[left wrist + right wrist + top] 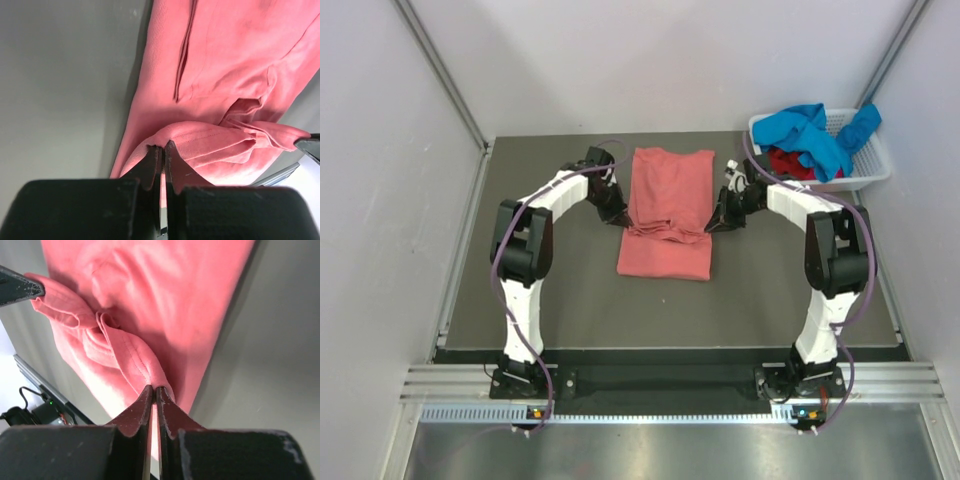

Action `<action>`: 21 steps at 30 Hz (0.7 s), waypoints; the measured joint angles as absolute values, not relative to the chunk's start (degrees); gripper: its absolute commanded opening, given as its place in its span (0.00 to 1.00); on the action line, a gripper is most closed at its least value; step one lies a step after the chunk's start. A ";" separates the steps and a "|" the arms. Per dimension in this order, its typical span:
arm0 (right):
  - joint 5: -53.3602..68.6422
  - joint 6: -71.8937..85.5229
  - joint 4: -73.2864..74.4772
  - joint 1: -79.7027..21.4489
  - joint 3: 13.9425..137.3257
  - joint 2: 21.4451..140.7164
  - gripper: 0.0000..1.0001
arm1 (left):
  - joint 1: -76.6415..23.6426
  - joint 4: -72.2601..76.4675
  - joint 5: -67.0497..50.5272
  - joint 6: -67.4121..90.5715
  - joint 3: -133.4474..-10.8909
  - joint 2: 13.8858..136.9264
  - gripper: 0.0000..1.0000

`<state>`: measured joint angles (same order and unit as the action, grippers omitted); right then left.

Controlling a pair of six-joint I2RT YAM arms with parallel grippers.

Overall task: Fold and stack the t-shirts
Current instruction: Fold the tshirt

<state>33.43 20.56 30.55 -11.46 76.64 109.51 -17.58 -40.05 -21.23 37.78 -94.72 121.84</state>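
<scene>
At table [570, 290] centre: left gripper [161, 147], right gripper [153, 388] each clamped tight on salmon-pink t-shirt [665, 190] fold

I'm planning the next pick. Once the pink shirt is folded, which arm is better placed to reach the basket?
Probably the right. The basket sits at the far right corner, just beyond the right gripper; the left gripper is across the pink shirt. Both pinch its fold.

The R gripper [154, 390] was pinched tight on a fold of the pink t-shirt [165, 290] & held it up a bit. The rest lay flat on the grey table [270, 365]. Top left, the dark tip of the L gripper [30, 289] touched the fold's other end. Wires [27, 390] w/ a tiny green light [50, 402] showed bottom left.
</scene>
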 measured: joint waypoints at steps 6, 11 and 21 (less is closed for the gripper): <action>34.09 20.58 30.79 -10.57 78.24 112.81 0.16 | -17.54 -40.03 -22.00 37.69 -96.79 124.31 0.04; 34.85 20.88 30.98 -9.37 80.86 115.11 0.35 | -17.43 -40.01 -21.67 37.50 -97.84 124.73 0.33; 30.83 19.27 34.50 -8.38 94.52 119.13 0.55 | -16.75 -40.62 -13.82 35.09 -100.77 120.97 0.65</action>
